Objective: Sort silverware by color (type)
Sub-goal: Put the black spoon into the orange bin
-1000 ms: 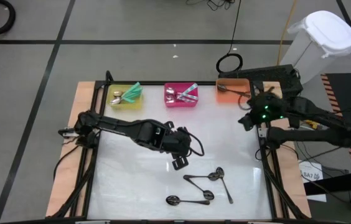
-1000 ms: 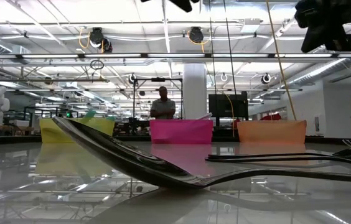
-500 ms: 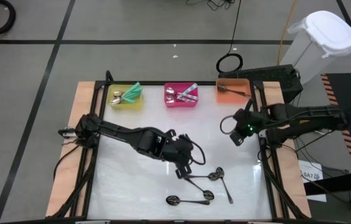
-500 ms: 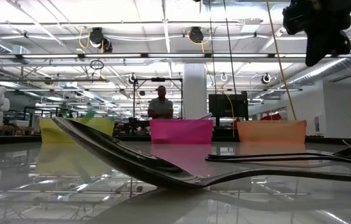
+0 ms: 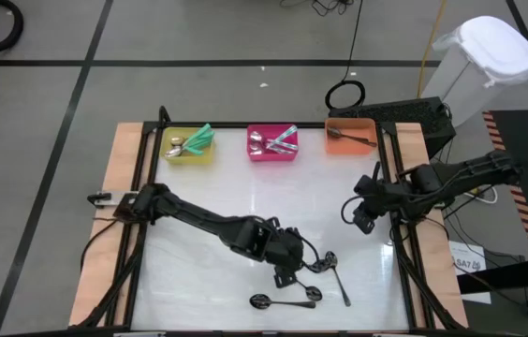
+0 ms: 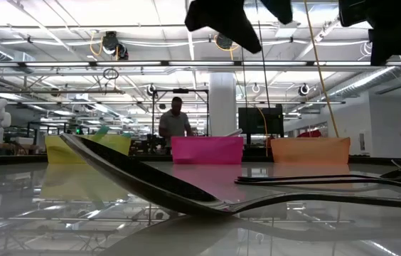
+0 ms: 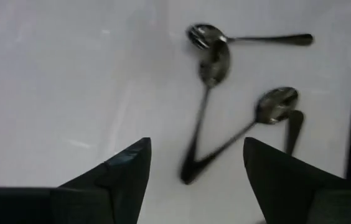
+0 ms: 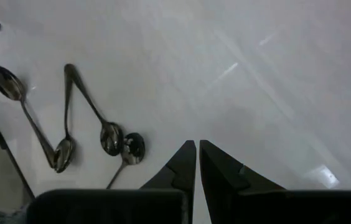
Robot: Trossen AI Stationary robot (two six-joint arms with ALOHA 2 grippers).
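Note:
Several dark spoons (image 5: 313, 279) lie flat on the white table near its front right. Two of them form a V whose handle ends (image 7: 188, 171) meet. My left gripper (image 7: 197, 180) hangs open just above that V, one finger on either side of the handle ends, touching nothing. In the low view it (image 6: 247, 18) shows at the top. My right gripper (image 5: 362, 217) hovers shut over the table's right side, holding nothing. More spoons lie in the yellow bin (image 5: 189, 147), the pink bin (image 5: 273, 143) and the orange bin (image 5: 350, 138).
The three bins stand in a row along the table's far edge. A dark frame (image 5: 400, 253) runs along the table's sides. Bare white tabletop (image 5: 198, 271) lies left of the spoons. A person (image 6: 174, 124) stands far off in the room behind.
My left gripper has gone down and toward the table's near right, from mid-table to just above the V of dark spoons. My right gripper has swung from beside the orange bin toward the near edge along the right side, turning as it went. No spoon has moved.

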